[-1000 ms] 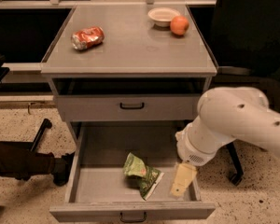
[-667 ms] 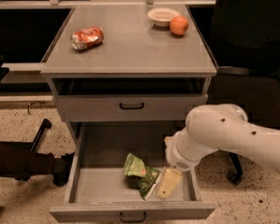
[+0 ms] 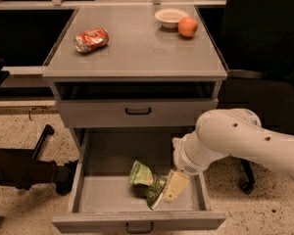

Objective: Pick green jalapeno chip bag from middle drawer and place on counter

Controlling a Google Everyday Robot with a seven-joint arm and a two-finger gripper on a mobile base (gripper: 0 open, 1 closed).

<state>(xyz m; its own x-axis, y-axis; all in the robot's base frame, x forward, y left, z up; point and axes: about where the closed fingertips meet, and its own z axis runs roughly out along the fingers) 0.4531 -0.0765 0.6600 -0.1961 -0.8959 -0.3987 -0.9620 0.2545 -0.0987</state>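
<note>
Green jalapeno chip bag (image 3: pixel 146 180) lies crumpled on the floor of the open middle drawer (image 3: pixel 103 195), right of centre. Its long axis runs rear-left to front-right. The gripper (image 3: pixel 175 186) is beside its front-right end. Whether the jaws are apart or together cannot be told.

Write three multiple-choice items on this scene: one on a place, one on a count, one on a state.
1. The green jalapeno chip bag lies: A) on a shelf B) in the middle drawer C) on the ground.
2. Things on the counter: A) one B) five C) three.
3. The middle drawer is: A) pulled open B) shut C) taken out.

Answers:
1 B: the bag rests on the drawer's bottom, with the gripper right beside it.
2 C: the can, the bowl and the orange.
3 A: its inside shows below the cabinet front.
</note>
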